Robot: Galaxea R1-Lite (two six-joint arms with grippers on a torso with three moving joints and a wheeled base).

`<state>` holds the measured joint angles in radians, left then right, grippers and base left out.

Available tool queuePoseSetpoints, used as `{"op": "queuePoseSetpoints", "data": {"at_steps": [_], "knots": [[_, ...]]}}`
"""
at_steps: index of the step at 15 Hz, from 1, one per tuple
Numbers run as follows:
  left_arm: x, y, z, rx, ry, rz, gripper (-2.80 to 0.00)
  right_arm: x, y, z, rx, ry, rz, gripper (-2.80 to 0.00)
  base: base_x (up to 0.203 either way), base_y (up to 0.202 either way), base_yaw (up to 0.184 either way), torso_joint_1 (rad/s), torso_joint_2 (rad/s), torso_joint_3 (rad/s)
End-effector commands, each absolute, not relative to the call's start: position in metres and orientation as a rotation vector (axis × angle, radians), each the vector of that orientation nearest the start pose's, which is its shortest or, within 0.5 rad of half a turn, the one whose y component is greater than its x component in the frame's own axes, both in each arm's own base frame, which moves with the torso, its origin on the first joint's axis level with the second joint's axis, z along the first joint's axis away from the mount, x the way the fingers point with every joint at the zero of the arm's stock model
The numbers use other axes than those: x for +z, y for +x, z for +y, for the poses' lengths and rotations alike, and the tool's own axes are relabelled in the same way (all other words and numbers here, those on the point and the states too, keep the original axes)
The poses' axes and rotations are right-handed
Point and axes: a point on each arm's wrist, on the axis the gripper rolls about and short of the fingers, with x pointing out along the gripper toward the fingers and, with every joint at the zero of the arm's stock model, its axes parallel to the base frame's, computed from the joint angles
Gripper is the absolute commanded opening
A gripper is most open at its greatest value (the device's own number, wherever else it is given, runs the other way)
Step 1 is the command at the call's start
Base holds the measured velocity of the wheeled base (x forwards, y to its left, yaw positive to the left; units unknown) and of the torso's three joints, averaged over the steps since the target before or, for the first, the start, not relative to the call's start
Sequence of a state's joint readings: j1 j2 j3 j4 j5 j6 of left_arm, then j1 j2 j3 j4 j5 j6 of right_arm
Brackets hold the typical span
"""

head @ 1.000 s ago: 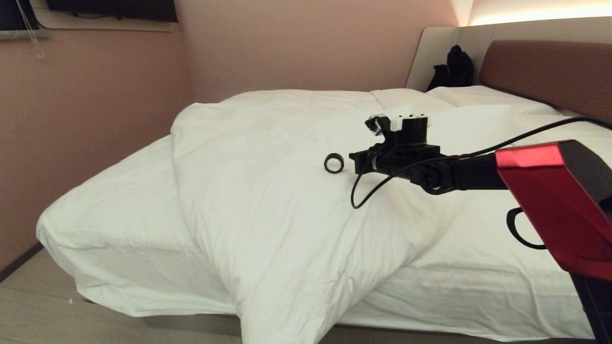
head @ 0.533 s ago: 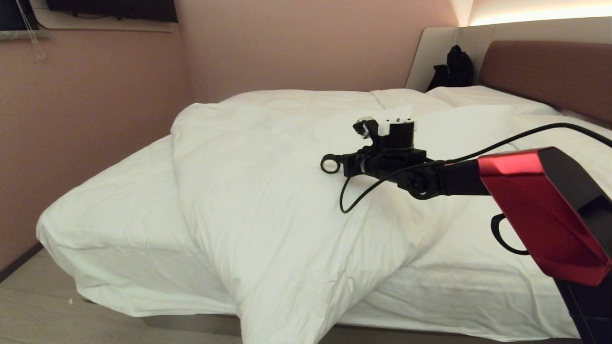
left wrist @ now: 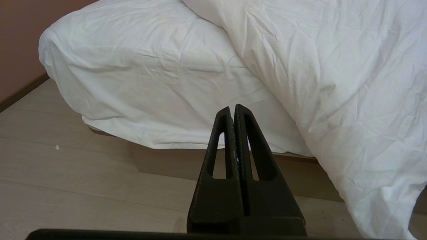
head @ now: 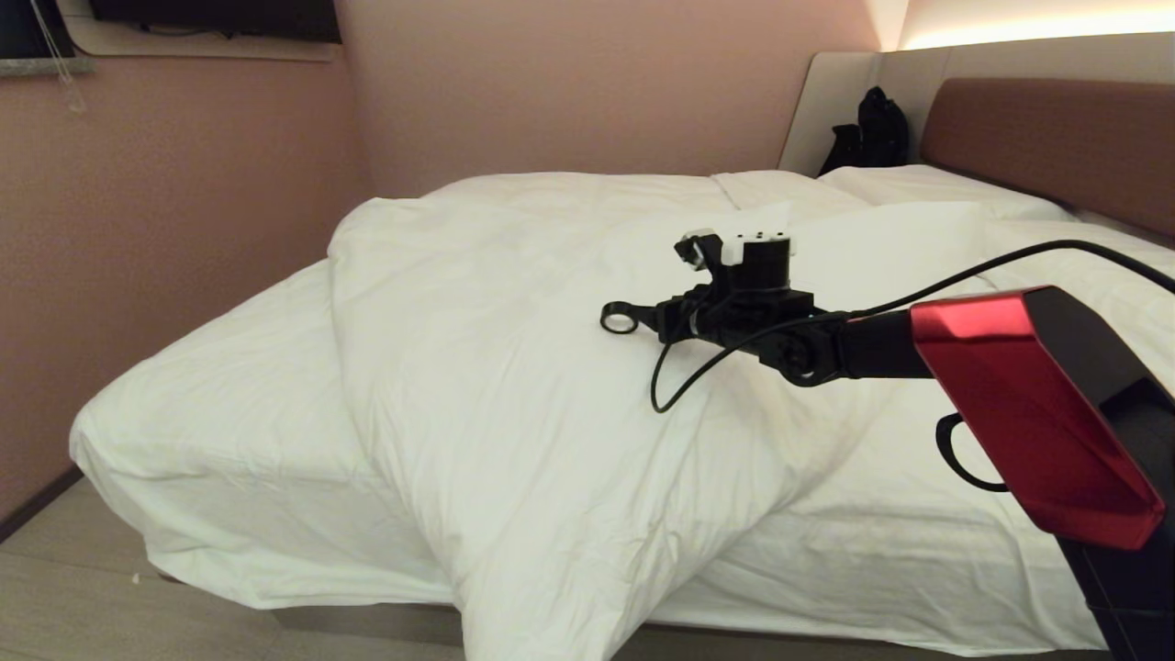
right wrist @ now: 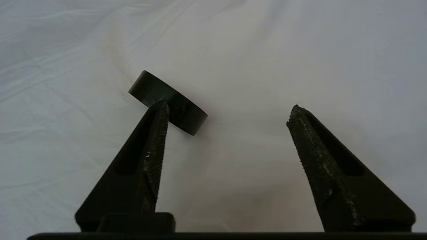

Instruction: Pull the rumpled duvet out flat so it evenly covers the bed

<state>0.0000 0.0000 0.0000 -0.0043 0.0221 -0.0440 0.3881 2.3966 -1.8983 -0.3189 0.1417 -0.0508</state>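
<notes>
The puffy white duvet [head: 514, 386] lies bunched in a diagonal heap across the bed [head: 211, 395], one corner hanging over the foot edge [left wrist: 350, 66]. A small black ring [head: 619, 318] sits on top of it. My right gripper [head: 654, 321] reaches out low over the duvet [right wrist: 250, 50], jaws wide open with nothing between them. One fingertip [right wrist: 162, 108] overlaps the ring [right wrist: 150, 87]; I cannot tell whether it touches. My left gripper [left wrist: 232, 107] stays shut and empty low at the bed's foot, pointing at the sheeted mattress corner [left wrist: 150, 76].
Pillows [head: 927, 184] and a black bag [head: 872, 128] lie by the reddish-brown headboard [head: 1037, 128]. A pink wall [head: 165, 202] runs close along the bed's far side. Wooden floor [head: 73, 597] and the beige base [left wrist: 166, 163] lie below the foot edge.
The right arm has stretched further out over the duvet, towards the left of the head view, and its jaws have opened. The black ring has shifted the same way with the fingertip.
</notes>
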Motion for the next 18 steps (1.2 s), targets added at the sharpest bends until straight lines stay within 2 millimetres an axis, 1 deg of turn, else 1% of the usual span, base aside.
{"op": "queuePoseSetpoints", "data": {"at_steps": [1,5,8,11,14,15,16,18], "knots": [[0.076,-0.023,0.001,0.023,-0.045,-0.005,-2.8,0.173,0.469,0.197,0.532,-0.074,0.154,0.0,0.0,0.0,0.0,0.0,0.0,0.0],[0.076,-0.023,0.001,0.023,-0.045,-0.005,-2.8,0.177,0.466,0.196,0.529,-0.072,0.124,0.0,0.0,0.0,0.0,0.0,0.0,0.0],[0.076,-0.023,0.001,0.023,-0.045,-0.005,-2.8,0.188,0.46,0.194,0.525,-0.068,0.095,0.0,0.0,0.0,0.0,0.0,0.0,0.0],[0.076,-0.023,0.001,0.023,-0.045,-0.005,-2.8,0.193,0.453,0.196,0.534,-0.069,0.091,0.0,0.0,0.0,0.0,0.0,0.0,0.0],[0.076,-0.023,0.001,0.023,-0.045,-0.005,-2.8,0.188,0.449,0.21,0.564,-0.073,0.101,0.0,0.0,0.0,0.0,0.0,0.0,0.0],[0.076,-0.023,0.001,0.023,-0.045,-0.005,-2.8,0.187,0.448,0.212,0.566,-0.073,0.101,0.0,0.0,0.0,0.0,0.0,0.0,0.0],[0.076,-0.023,0.001,0.023,-0.045,-0.005,-2.8,0.185,0.445,0.221,0.587,-0.075,0.103,0.0,0.0,0.0,0.0,0.0,0.0,0.0],[0.076,-0.023,0.001,0.023,-0.045,-0.005,-2.8,0.175,0.449,0.231,0.599,-0.077,0.111,0.0,0.0,0.0,0.0,0.0,0.0,0.0]]}}
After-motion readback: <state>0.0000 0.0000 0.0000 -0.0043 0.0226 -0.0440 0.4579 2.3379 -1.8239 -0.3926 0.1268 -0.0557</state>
